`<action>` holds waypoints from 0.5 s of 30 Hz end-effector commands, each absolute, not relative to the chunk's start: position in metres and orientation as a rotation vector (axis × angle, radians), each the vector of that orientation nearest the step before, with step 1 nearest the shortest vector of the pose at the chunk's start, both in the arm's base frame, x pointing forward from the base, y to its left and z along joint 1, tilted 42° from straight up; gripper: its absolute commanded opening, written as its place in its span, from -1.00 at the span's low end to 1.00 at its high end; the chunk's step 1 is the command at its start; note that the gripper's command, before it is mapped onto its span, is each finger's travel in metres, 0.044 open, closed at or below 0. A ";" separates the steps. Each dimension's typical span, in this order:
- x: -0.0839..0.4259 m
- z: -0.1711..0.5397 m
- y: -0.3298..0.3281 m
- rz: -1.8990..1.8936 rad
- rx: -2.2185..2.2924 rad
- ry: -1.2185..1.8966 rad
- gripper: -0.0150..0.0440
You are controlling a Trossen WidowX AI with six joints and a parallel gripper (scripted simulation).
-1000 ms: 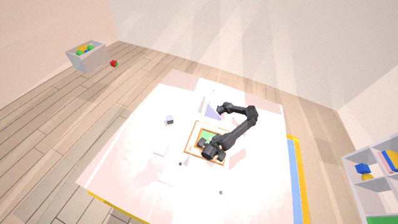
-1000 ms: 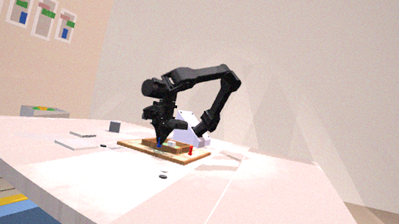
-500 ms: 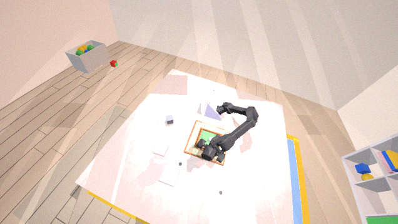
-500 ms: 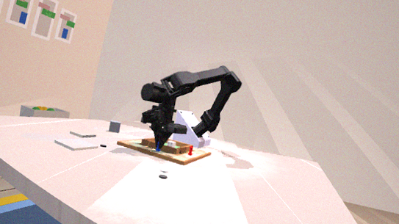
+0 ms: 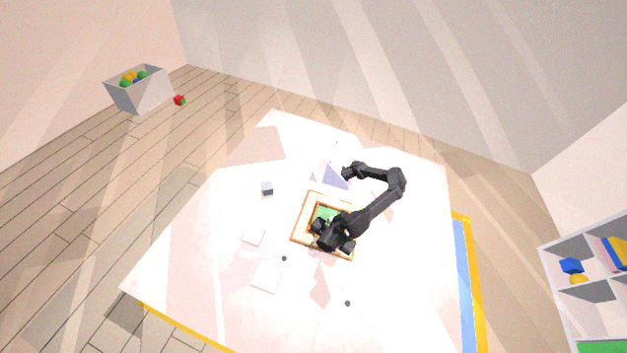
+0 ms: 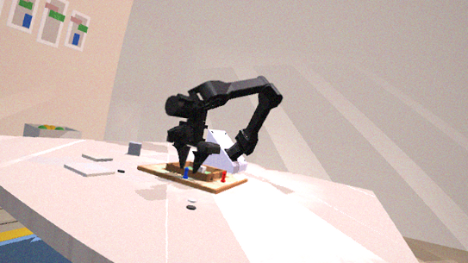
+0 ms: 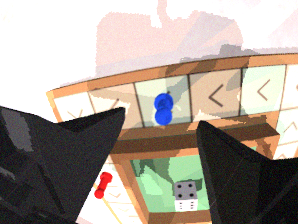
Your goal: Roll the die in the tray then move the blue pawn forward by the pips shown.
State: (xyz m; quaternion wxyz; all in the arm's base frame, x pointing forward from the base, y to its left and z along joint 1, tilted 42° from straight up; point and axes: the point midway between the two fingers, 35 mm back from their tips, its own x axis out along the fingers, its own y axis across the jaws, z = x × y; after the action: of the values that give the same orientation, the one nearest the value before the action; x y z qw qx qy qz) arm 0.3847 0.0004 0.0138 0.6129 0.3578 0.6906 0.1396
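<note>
My gripper (image 6: 189, 170) (image 7: 161, 119) is open, its fingers low on either side of the blue pawn (image 6: 186, 173) (image 7: 163, 102) with gaps to both. The pawn stands upright on a square of the wood-edged board (image 5: 296, 239) (image 6: 176, 182) (image 7: 75, 87). The die (image 6: 203, 169) (image 7: 185, 191) lies in the brown tray (image 6: 210, 176) on its green floor; its grey upper face appears to show two rows of two pips. The red pawn (image 6: 224, 176) (image 7: 103, 185) stands on another side of the board. In the top view the arm hides both pawns.
A pale wedge-shaped block (image 5: 335, 178) (image 6: 218, 148) stands behind the board beside the arm's base. A grey cube (image 5: 267, 188) (image 6: 134, 148), two flat pale slabs (image 5: 253, 236) (image 5: 268, 277) and two small dark discs (image 5: 284, 258) (image 5: 347, 303) lie around the board.
</note>
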 end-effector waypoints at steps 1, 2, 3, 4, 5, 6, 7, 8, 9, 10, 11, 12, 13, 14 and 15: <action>0.387 0.040 -0.027 0.313 0.826 1.573 0.84; 0.387 0.040 -0.027 0.313 0.826 1.573 0.93; 0.387 0.040 -0.027 0.313 0.826 1.573 1.00; 0.387 0.040 -0.027 0.313 0.826 1.573 1.00; 0.387 0.040 -0.027 0.313 0.826 1.573 1.00; 0.387 0.043 -0.030 0.313 0.826 1.573 1.00; 0.387 0.049 -0.035 0.312 0.825 1.574 1.00; 0.385 0.049 -0.037 0.313 0.822 1.573 1.00; 0.377 0.051 -0.043 0.317 0.811 1.570 1.00; 0.364 0.054 -0.053 0.324 0.795 1.565 1.00; 0.347 0.058 -0.063 0.334 0.775 1.560 1.00; 0.331 0.061 -0.072 0.345 0.756 1.556 1.00; 0.315 0.064 -0.079 0.356 0.739 1.552 1.00; 0.303 0.066 -0.084 0.366 0.727 1.549 1.00; 0.289 0.068 -0.088 0.378 0.713 1.546 1.00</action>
State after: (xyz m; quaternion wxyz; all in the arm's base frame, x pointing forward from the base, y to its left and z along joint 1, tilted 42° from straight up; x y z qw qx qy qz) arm 0.3376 -0.0652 0.0561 0.6317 0.3327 0.6831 0.1538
